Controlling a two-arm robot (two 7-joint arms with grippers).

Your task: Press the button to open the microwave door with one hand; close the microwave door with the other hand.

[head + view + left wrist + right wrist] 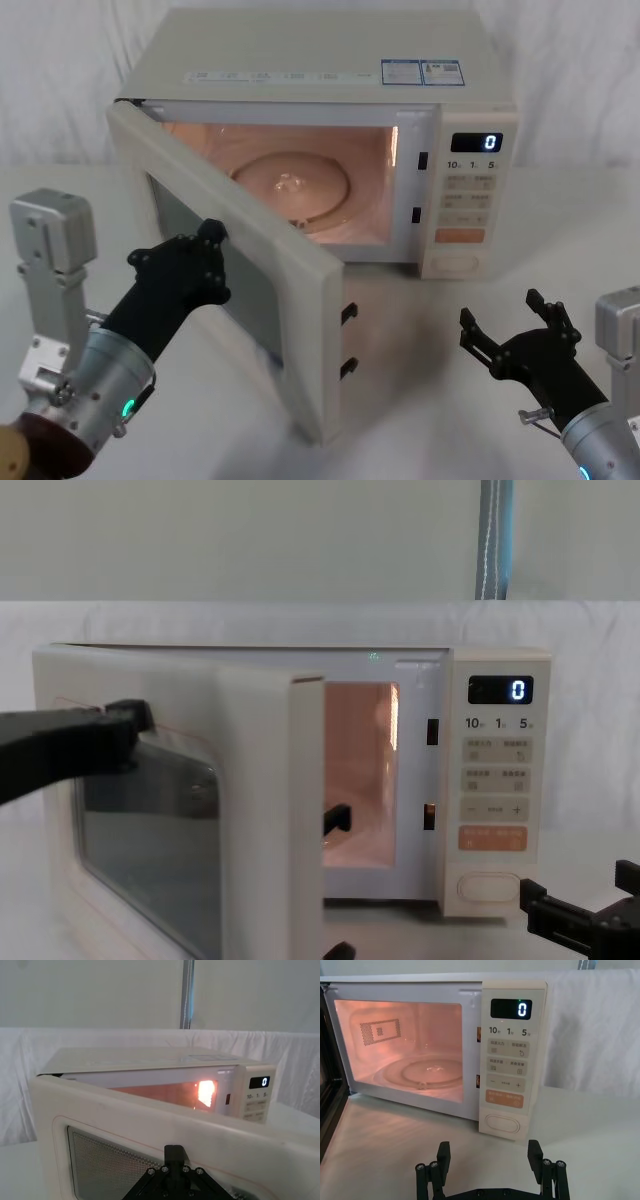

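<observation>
microwave (330, 60) stands at the back of the table (420, 400), centred. microwave door (240, 270) hinged on its left, swung out toward the robot, standing ajar. turntable (292, 185) inside the cavity. control panel on the microwave's right; button (455, 264) lowest on it, display (477, 142) at top. left gripper (212, 232) against the door's outer face. right gripper (505, 325) before the panel, apart from it, above the table.

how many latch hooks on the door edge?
2, both on the free edge of the microwave door: upper latch hook, lower latch hook directly beneath it.
</observation>
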